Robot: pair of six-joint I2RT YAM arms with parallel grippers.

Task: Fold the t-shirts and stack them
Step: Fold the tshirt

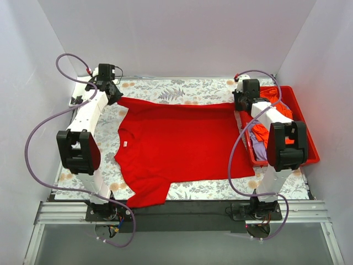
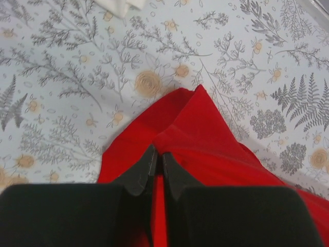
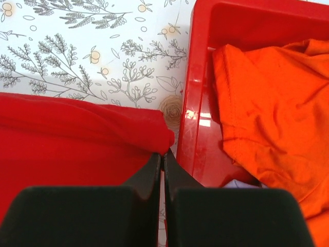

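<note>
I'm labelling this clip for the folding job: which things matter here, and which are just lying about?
Job: red t-shirt, pinched by left pincer and right pincer; orange t-shirt and lavender t-shirt, in the red tray.
Lying about: red tray; floral table cover.

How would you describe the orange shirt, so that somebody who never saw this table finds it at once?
On the floral table, look at the red plastic tray along its right edge. The orange t-shirt lies crumpled inside it. The lavender cloth next to it is paler, and the red t-shirt is spread flat outside the tray.
</note>
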